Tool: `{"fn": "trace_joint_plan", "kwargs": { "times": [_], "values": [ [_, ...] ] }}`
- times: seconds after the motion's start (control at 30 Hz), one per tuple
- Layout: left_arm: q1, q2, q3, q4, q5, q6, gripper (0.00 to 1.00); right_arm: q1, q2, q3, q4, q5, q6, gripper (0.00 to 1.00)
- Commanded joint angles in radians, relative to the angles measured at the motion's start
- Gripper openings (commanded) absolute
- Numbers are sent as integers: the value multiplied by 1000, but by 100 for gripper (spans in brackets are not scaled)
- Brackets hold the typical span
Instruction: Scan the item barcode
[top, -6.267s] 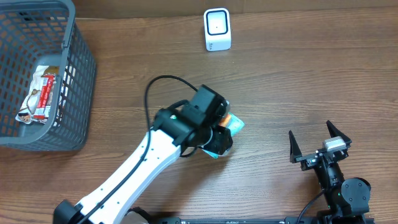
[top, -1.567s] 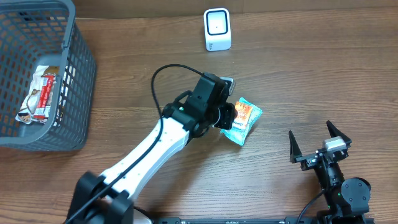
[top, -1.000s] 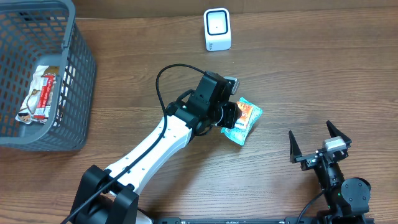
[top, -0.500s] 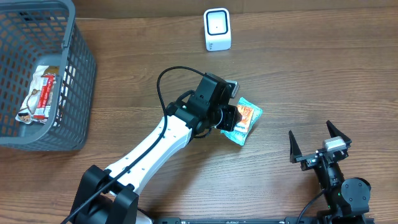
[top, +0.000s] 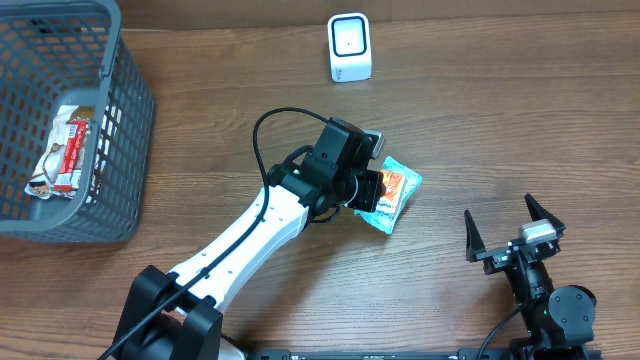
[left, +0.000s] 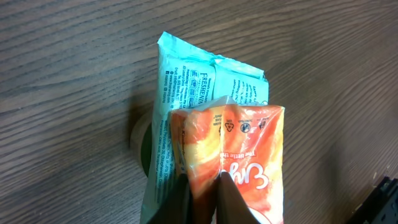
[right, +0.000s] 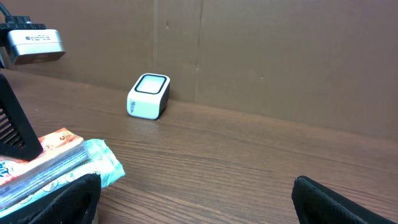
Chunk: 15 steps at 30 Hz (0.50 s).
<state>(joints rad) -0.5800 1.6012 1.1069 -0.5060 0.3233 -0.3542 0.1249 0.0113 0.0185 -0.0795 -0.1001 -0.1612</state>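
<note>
- Since the earliest overhead view, the teal and orange plastic snack packets have shifted to the right across the brown wooden table, and the left arm has stretched out after them.
- Over the last second the left gripper has closed its fingers tight.
- The left wrist view shows those dark fingers pinched together on the near edge of the orange packet's film.
- The packets lie flat near the table's middle. The crinkled teal one carries fine dark print, and the glossy orange one carries white lettering.
- The white box-shaped scanner stands well apart at the far edge.
- The right gripper sits near the front edge with its fingers spread wide, holding nothing.
- The grey plastic mesh basket at the left holds a red-and-white wrapped bar.
</note>
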Motion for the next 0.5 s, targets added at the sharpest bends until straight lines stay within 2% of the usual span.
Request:
{"fn": "trace_joint_plan", "kwargs": {
  "times": [0.0,0.47],
  "values": [
    [6,1,9,-2,11,20,4,-3,-7,-10,3,1,-4,100],
    [141,-160,31,-15,3,47,4,-3,-7,-10,3,1,-4,100]
  ]
}}
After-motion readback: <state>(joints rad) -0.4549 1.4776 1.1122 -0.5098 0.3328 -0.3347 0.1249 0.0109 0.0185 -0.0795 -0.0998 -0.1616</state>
